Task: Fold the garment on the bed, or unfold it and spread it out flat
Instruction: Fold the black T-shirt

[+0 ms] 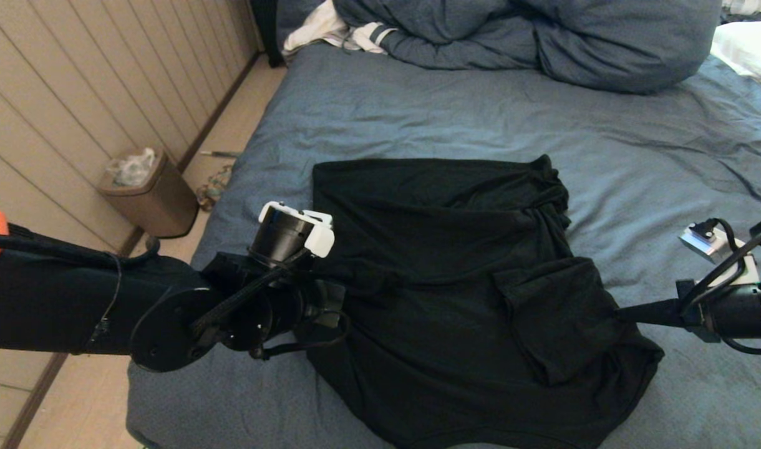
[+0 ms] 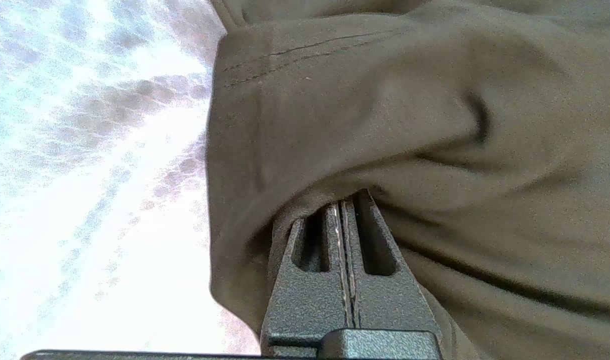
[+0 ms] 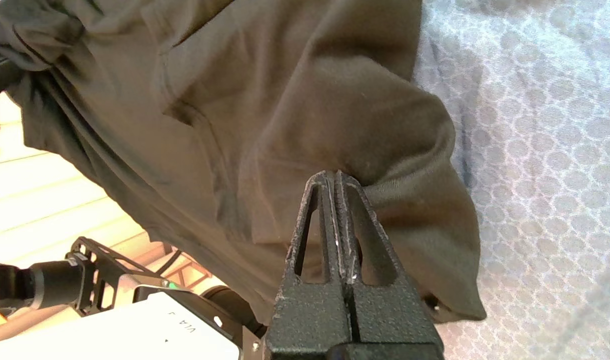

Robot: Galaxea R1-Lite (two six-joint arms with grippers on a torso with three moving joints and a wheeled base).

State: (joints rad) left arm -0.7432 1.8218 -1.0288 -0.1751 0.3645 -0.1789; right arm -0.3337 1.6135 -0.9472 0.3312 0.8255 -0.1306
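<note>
Garment [image 1: 455,293] lies rumpled on the bed [image 1: 455,118], slack between the two claws. Left claw [image 2: 349,207] is clamped tight on a hemmed edge, cloth bulging just beyond its tips; right claw [image 3: 332,176] pinches a fold at the opposite side, bed fabric just beside it. To do this well, I judge both should pull apart evenly, keeping tension level so the bunched middle flattens without slipping free.

Dim head view w/ soft shadows; wrist views overexposed.
</note>
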